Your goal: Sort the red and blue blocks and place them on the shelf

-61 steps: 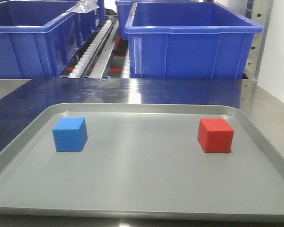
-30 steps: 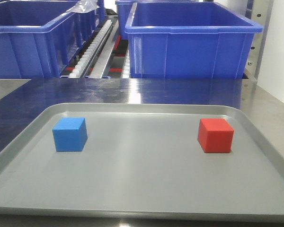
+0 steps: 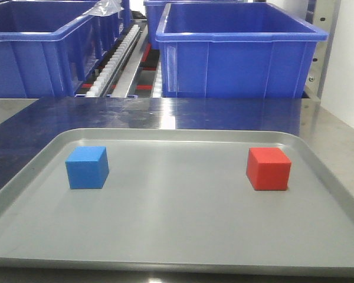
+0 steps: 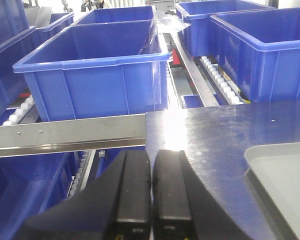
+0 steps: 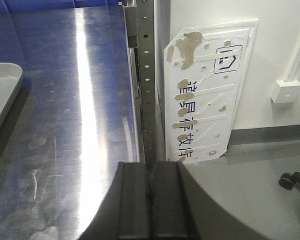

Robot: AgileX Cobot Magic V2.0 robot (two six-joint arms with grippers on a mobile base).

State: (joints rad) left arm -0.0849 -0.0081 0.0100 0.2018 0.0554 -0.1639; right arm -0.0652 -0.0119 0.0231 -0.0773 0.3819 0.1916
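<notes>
Left gripper (image 4: pixel 151 192) is closed tight, holding nothing. Right gripper (image 5: pixel 151 200) too. Red block (image 3: pixel 269 168) and blue block (image 3: pixel 87 167) sit apart on the tray (image 3: pixel 177 242).

We see a bright blue block (image 3: pixel 87 167), a bright red block (image 3: pixel 269 168), a plain grey tray (image 3: pixel 177 236), deep blue bins (image 3: pixel 239 59), white rollers (image 3: pixel 110 68), a brushed silver bench (image 3: pixel 236 115), and a black left gripper (image 4: pixel 151 162) and right gripper (image 5: pixel 151 172).

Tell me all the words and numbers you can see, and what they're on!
On the white board in the right wrist view: a column of Chinese characters, worn and patchy, possibly "道具存放"; I cannot be sure.
At its top: a small boxed symbol, too faint to read.
No writing shows on the red block, blue block, blue bins or tray.
</notes>
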